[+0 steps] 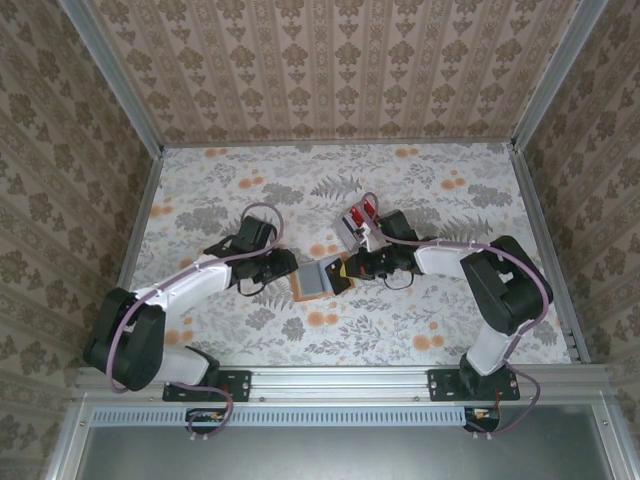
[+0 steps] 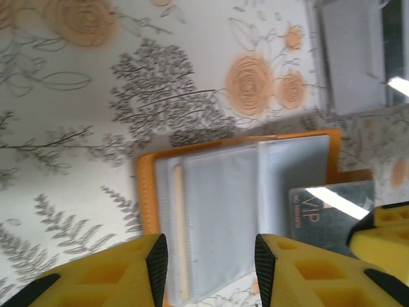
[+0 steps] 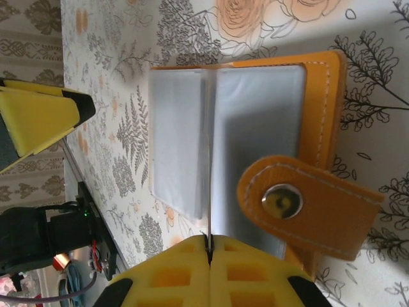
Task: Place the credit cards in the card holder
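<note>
The card holder (image 2: 223, 192) lies open and flat on the flowery table (image 2: 77, 128), right between the two grippers, with its grey pockets facing up. It lies open like that so a card can slide in. The right gripper (image 3: 209, 240) has its yellow fingers pressed tight together, and they pinch a thin dark card (image 2: 326, 214) by one end. The card sticks out straight ahead of those fingers, over the side of the holder nearest to them. It looks like it is held flat and low so its far edge can go under a pocket. The round clasp tab (image 3: 300, 204) is folded in over the pocket beside the right fingers, so it may block the way. The left gripper (image 2: 209, 249) has its fingers spread apart with nothing held between them. The other side of the holder sits just in front of and below them. It is probably there to press down or grab that side, so the holder will not slip when the card gets pushed in. More red cards (image 1: 360, 212) wait in the grey stand (image 1: 352, 232), just behind the right gripper. The tricky part may be hitting the thin pocket mouth.
</note>
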